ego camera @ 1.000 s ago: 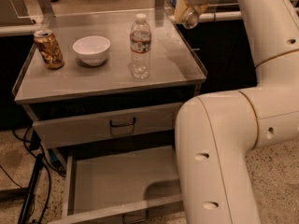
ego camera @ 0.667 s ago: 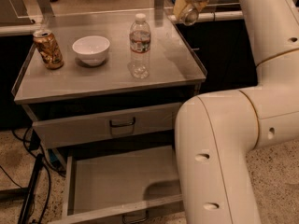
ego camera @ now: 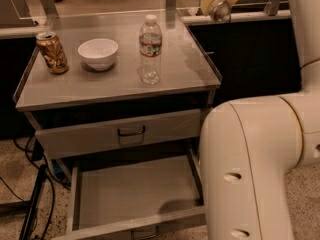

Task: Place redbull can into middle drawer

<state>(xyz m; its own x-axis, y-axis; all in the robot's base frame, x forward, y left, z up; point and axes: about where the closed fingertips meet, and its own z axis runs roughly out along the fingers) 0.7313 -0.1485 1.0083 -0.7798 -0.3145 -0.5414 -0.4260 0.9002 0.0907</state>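
The gripper [ego camera: 218, 3] hangs high at the back right, beyond the rear edge of the table [ego camera: 100, 90] and well apart from the middle drawer [ego camera: 135, 194], which stands pulled out low at the front with a bare grey floor. The gripper is closed, but whether it holds anything cannot be told. No redbull can shows on the table or in the drawer; it may sit in the gripper, but that is a guess.

If so, the carry calls for a high arc forward, passing right of the water bottle [ego camera: 150, 49] and clear of the table's front lip and the closed upper drawer front [ego camera: 125, 132]. The can should then go down upright onto the drawer's floor before release. The robot's own bulky arm [ego camera: 250, 169] overlaps the drawer's right side in this view, so the left half looks safer.
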